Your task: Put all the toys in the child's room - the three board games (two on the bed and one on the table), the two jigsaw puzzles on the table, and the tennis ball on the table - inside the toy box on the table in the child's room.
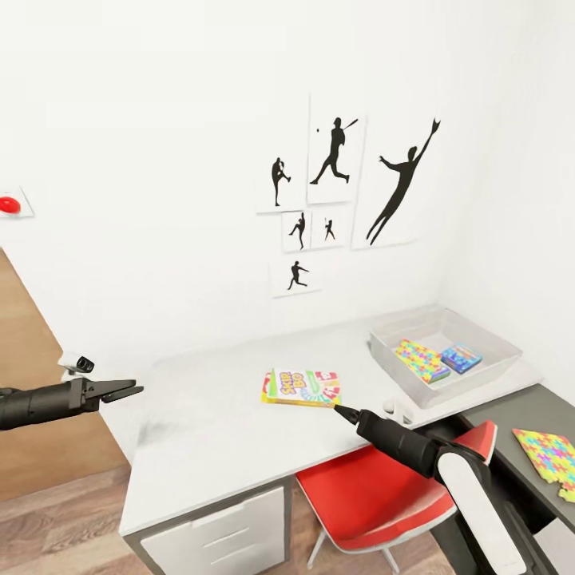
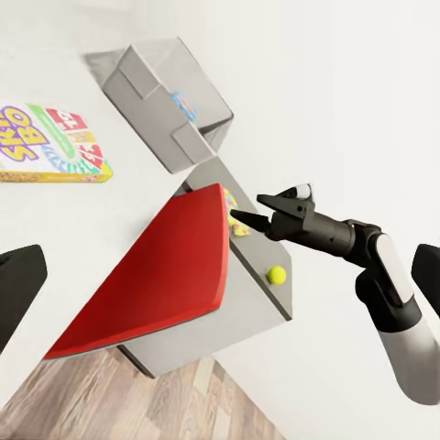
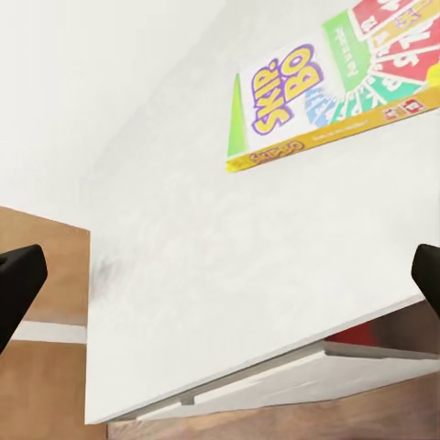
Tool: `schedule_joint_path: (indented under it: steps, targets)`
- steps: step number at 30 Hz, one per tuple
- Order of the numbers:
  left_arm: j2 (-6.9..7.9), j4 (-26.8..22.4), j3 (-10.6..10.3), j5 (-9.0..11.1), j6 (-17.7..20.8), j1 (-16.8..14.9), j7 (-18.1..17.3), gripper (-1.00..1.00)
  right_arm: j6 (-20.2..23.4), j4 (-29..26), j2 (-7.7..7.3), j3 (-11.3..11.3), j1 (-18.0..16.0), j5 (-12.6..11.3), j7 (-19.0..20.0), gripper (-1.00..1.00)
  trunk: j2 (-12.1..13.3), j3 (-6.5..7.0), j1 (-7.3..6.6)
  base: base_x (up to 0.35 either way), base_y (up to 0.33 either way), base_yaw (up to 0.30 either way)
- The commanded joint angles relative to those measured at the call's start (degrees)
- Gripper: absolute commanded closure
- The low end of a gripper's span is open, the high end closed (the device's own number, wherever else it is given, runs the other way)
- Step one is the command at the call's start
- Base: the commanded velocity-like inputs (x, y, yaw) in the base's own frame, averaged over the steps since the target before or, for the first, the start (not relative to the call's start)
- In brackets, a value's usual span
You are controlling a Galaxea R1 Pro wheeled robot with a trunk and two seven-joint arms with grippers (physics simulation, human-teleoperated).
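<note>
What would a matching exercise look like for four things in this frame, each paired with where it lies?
Things:
1. Skip-Bo box
2. small blue game box
3. jigsaw puzzle
4. tennis ball

Places:
A. inside the toy box
B. on the dark lower cabinet, near its corner
C. flat on the pale table
D. on the dark cabinet, by the head view's right edge

Pairs: 1-C, 2-A, 3-D, 4-B

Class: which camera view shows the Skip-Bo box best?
The right wrist view: the Skip-Bo box is large with clear lettering. The head view shows it whole but small on the table; the left wrist view has it cut off at the edge.
</note>
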Motion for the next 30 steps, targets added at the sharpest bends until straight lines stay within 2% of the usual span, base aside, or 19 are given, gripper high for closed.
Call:
schedule_joint_path:
  steps: [1, 21, 30]
  targets:
    - [0.02, -0.01, -0.02, -0.03, 0.61, -0.05, -0.22, -1.00, 0.07, -0.07, -0.04, 0.07, -0.04, -0.60, -0.60, -1.00, -0.13, -0.13, 0.04, 0.006, 0.005, 0.003]
    - [0.02, -0.01, -0.02, -0.03, 0.61, -0.03, -0.22, -1.00, -0.02, -0.07, -0.04, 0.07, -0.09, -0.60, -0.59, -1.00, -0.13, -0.13, 0.04, 0.094, 0.027, 0.000]
    - [0.02, -0.01, -0.02, -0.03, 0.61, -0.06, -0.22, -1.00, -0.02, -0.07, -0.05, 0.07, -0.10, -0.60, -0.63, -1.00, -0.13, -0.13, 0.04, 0.016, 0.000, 0.000]
